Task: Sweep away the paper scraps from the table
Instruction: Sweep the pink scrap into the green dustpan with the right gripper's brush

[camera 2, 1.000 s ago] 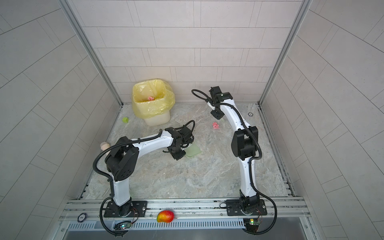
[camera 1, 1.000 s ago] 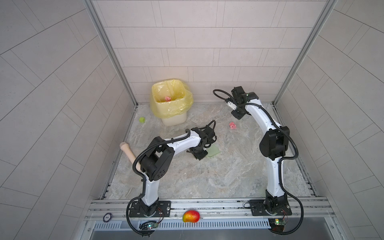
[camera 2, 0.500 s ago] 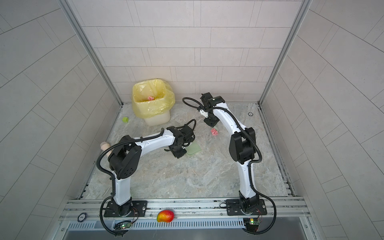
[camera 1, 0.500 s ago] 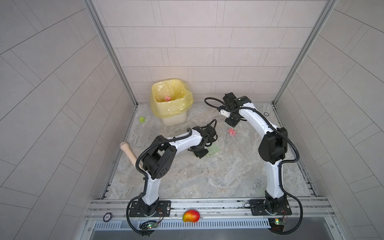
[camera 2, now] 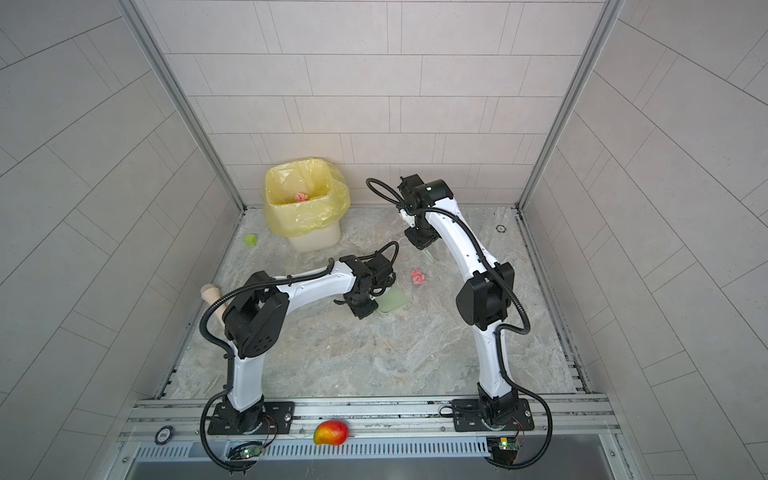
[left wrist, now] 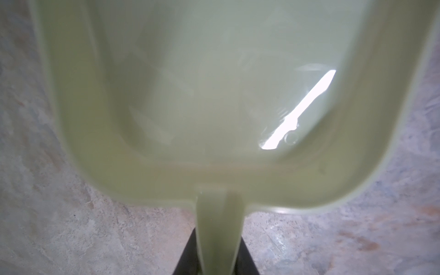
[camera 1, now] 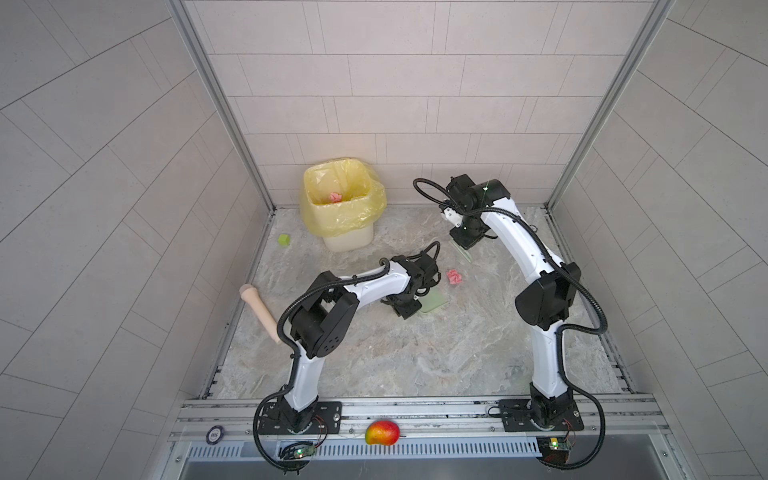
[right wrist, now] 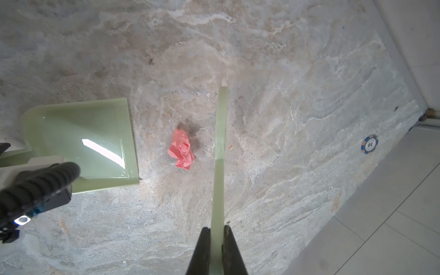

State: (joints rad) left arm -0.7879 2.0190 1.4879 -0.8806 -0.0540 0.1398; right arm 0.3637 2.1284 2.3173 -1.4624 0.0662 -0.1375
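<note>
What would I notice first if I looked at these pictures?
Probably the bright yellow-bagged bin at the back left of the table. Next comes the single pink paper scrap, lying on the table between the green dustpan held by the left end effector and the thin green sweeper stick held by the right end effector.

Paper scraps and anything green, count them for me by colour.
Pink: 2, a scrap on the table and a scrap in the bin
Green: 3, the cube, the dustpan and the scraper
Total: 5
</note>
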